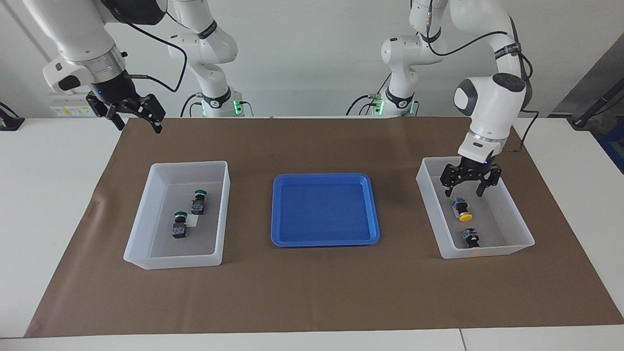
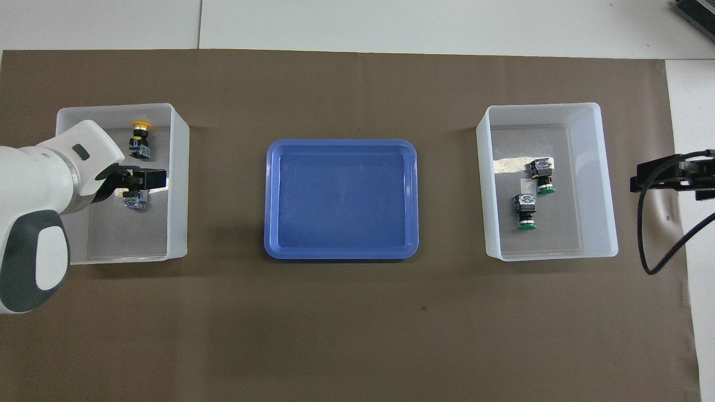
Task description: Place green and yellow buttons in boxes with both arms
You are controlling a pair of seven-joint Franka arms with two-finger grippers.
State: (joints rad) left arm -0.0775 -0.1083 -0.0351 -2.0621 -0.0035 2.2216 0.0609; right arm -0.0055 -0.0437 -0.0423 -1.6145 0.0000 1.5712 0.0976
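Four buttons lie boxed: two green buttons in one box, two yellow buttons in the other box. We judge them light, rigid; grip the blocky body. Left end effector hangs spread above; right end effector waits, spread.

Two green-capped buttons lie on their sides in the bin at the right arm's end; two yellow-capped buttons lie in the other bin.
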